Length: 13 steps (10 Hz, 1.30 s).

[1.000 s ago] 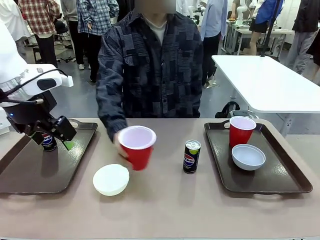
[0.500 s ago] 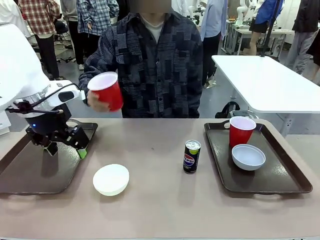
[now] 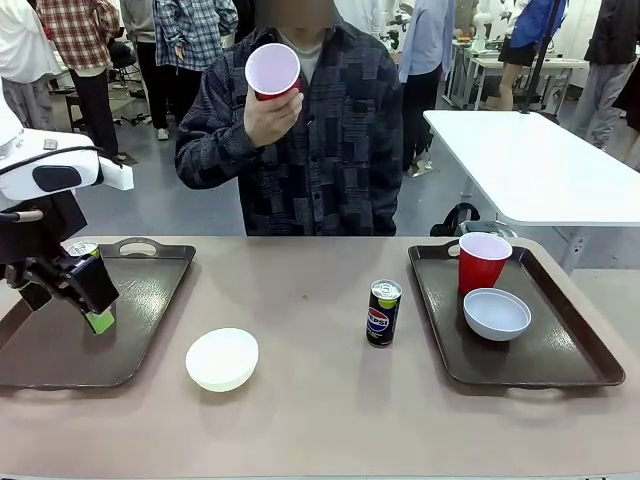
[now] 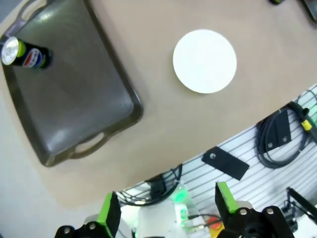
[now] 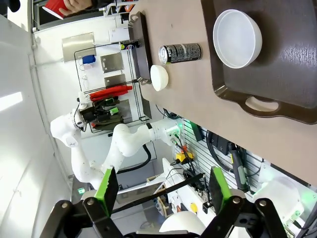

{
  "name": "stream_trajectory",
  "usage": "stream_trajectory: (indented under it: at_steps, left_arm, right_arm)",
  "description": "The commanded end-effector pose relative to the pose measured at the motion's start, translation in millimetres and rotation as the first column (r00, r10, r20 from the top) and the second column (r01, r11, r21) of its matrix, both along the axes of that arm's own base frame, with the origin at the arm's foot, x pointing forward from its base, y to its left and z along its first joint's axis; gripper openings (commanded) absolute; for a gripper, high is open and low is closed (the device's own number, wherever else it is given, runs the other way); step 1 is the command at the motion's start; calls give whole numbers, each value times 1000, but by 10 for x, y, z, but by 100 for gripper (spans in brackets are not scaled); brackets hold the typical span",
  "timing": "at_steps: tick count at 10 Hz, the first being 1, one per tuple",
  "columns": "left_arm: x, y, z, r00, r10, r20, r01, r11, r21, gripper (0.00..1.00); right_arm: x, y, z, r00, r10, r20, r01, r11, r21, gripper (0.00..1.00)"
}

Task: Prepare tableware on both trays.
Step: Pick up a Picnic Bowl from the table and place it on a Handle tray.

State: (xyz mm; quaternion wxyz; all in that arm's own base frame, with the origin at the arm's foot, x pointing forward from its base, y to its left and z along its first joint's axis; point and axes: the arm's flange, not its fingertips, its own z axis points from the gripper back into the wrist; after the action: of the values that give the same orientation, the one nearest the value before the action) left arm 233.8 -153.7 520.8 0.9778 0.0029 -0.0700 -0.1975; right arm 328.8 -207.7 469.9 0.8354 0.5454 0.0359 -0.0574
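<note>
White bowl (image 3: 222,358) is sitting on the table (image 3: 320,420) beside the left tray (image 3: 150,300); person's hand (image 3: 272,115) is holding a red cup (image 3: 272,72) high. Left gripper (image 4: 167,207) is hovering over that tray, spread, empty; right gripper (image 5: 161,186) spread too. Likely best: pinching bowl rim from above.

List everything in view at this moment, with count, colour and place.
Left tray: one, dark brown, table's left end.
Right tray: one, dark brown, table's right end.
Tray can: one, dark Pepsi, left tray's far end.
Table can: one, dark Pepsi, upright between the trays.
White bowl: one, on the table beside the left tray.
Grey-blue bowl: one, on the right tray.
Tray cup: one, red, right tray, behind the bowl.
Raised cup: one, red, in the person's hand.
Left gripper: open, over the left tray.
Right gripper: open, raised, outside the front view.
</note>
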Motion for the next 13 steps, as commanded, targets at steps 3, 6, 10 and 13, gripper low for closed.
stream_trajectory:
  at_steps: [3,6,10,13]
  left_arm:
    - [33,2,-15,1000,10,0,-10,1000,-2,100]
    - [204,-41,-95,999,50,-10,-50,999,-5,100]
    - [454,-408,-399,996,79,-31,-79,997,-1,100]
    - [647,-773,-806,996,87,-35,-87,996,10,100]
  right_arm:
    - [-3,-7,-1,1000,-1,2,1,1000,4,96]
    - [192,-123,259,986,-85,146,78,995,55,96]
    - [420,-193,224,981,-79,175,76,997,24,96]
    - [323,-195,398,967,-114,226,109,993,37,96]
